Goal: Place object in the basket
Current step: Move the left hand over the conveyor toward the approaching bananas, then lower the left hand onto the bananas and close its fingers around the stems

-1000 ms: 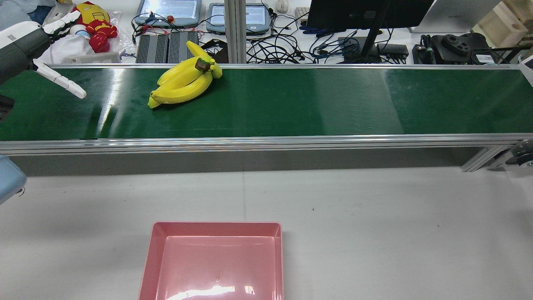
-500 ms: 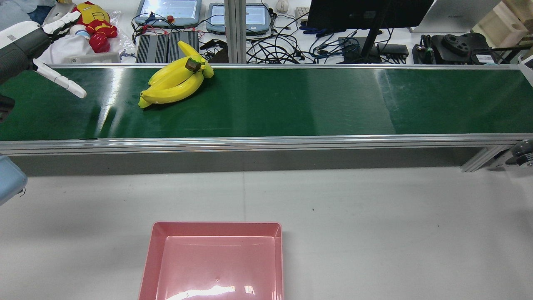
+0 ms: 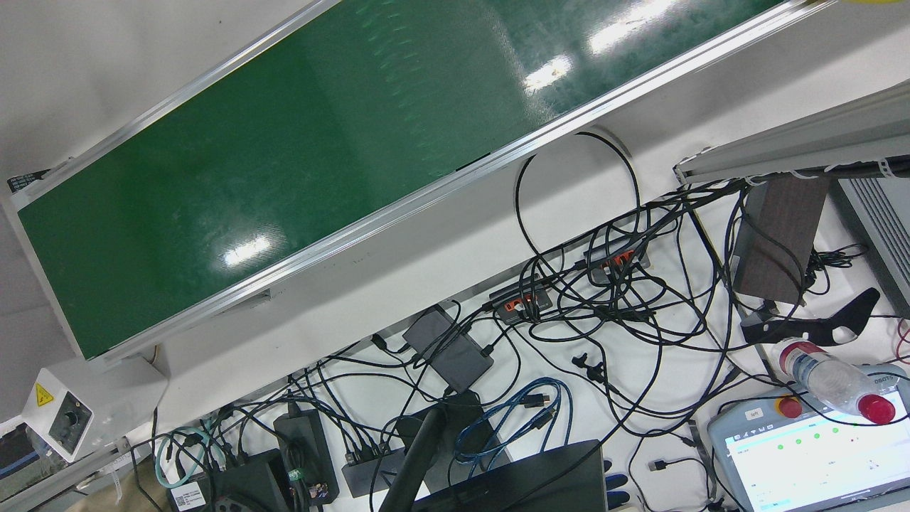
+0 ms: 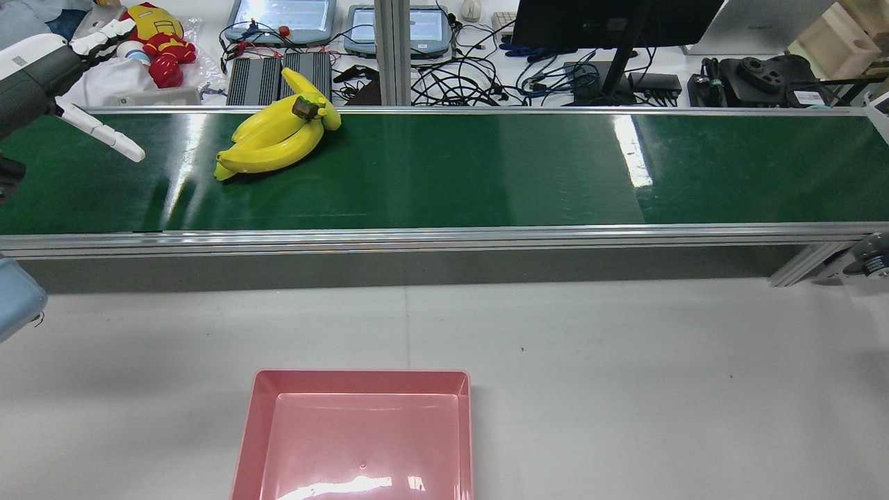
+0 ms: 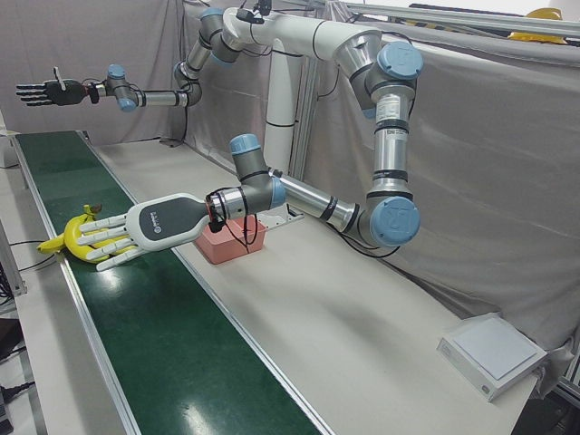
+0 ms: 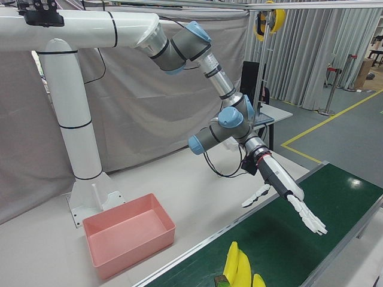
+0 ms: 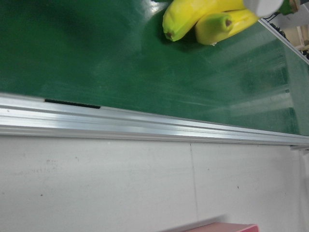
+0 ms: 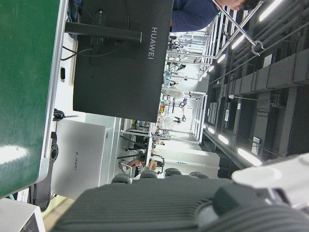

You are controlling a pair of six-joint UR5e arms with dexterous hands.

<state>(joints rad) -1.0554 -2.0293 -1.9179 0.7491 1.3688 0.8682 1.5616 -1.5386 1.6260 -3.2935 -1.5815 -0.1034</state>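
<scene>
A bunch of yellow bananas (image 4: 274,142) lies on the green conveyor belt (image 4: 486,173), towards its far edge. My left hand (image 4: 48,80) is open with its fingers spread, held over the belt's left end, apart from the bananas. In the left-front view the left hand (image 5: 113,237) hovers just in front of the bananas (image 5: 68,240). In the right-front view it (image 6: 293,206) is above the belt, beyond the bananas (image 6: 239,272). The pink basket (image 4: 361,430) stands empty on the white table. My right hand (image 5: 43,91) is open, high over the belt's far end.
The belt's aluminium rail (image 4: 444,239) runs between the belt and the table. Cables, a monitor (image 4: 611,21), tablets and a red-and-yellow toy (image 4: 160,42) lie behind the belt. A white flat box (image 5: 494,353) sits on the table's end.
The bananas have ridden the belt to the left, closer to my left hand. The left hand has stayed open and in place.
</scene>
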